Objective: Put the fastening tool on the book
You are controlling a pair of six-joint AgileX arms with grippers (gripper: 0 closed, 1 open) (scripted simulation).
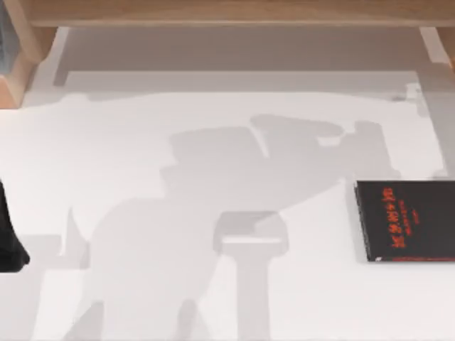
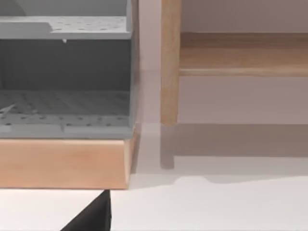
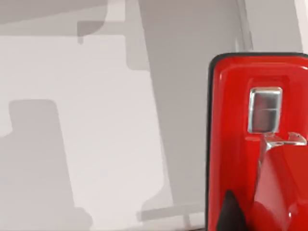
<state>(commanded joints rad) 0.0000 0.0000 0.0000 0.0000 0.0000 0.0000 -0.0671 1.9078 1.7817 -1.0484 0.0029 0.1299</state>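
The fastening tool (image 3: 260,144) is bright red with a black lower rim and a shiny metal piece on top. It sits very close in the right wrist view, over the white table. A black part of my right gripper (image 3: 231,214) overlaps its near end; I cannot tell whether it grips the tool. The book (image 1: 407,220) lies flat at the table's right edge, black with red lettering and a thin pale edge. My left arm (image 1: 8,241) stays at the far left edge, and a black part of my left gripper (image 2: 91,216) hangs over the table.
A wooden frame (image 1: 227,13) runs along the back of the table. A grey perforated shelf unit (image 2: 65,72) on a wooden base (image 2: 65,163) stands at the back left, beside a wooden post (image 2: 170,62). Broad arm shadows cross the white table (image 1: 142,128).
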